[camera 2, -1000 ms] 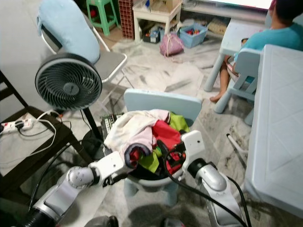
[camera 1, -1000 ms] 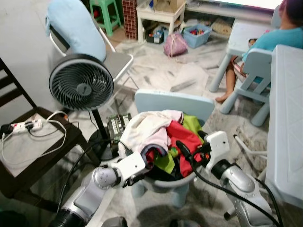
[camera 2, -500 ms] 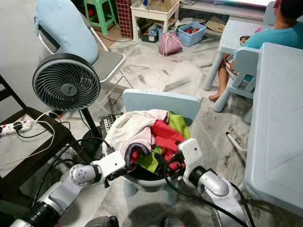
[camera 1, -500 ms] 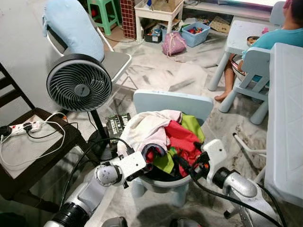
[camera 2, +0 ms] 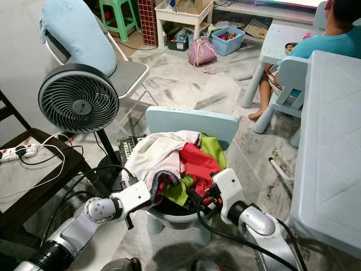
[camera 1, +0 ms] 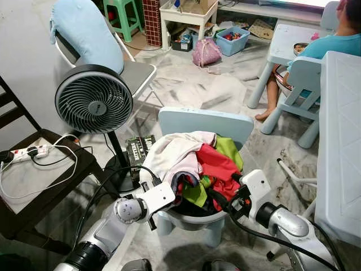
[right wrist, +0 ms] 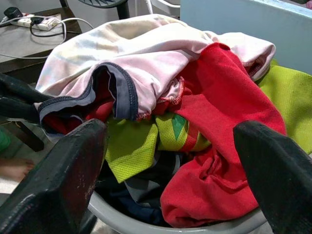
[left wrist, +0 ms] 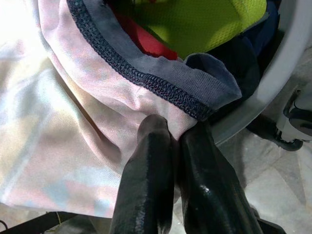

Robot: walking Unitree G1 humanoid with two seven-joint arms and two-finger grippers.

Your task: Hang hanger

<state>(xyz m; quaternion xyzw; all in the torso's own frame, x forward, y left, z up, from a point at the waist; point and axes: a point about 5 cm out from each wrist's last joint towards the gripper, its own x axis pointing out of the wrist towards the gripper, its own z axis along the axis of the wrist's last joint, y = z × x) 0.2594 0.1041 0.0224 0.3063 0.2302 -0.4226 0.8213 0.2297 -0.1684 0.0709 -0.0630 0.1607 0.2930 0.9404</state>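
A heap of clothes fills a grey basin (camera 1: 194,217) on a small light-blue chair (camera 1: 204,122). On top lies a pale pink shirt (camera 1: 175,151) with a dark navy hem, beside a red garment (camera 1: 217,168) and a lime-green one (camera 1: 228,149). My left gripper (left wrist: 175,130) is shut on the pink shirt just under its navy hem, at the heap's near left side (camera 1: 172,191). My right gripper (right wrist: 165,161) stands wide open at the near right side of the heap (camera 1: 219,197), with nothing between its fingers.
A black floor fan (camera 1: 95,101) stands left of the chair, with a dark wooden seat and power strip (camera 1: 31,151) beside it. A folding chair with a blue cushion (camera 1: 87,31) is behind. A white table (camera 1: 341,141) runs along the right, and a person (camera 1: 333,45) sits beyond it.
My right gripper has drawn back and down toward the basin's near rim. The left gripper stays at the pink shirt's hem. The view has shifted slightly.
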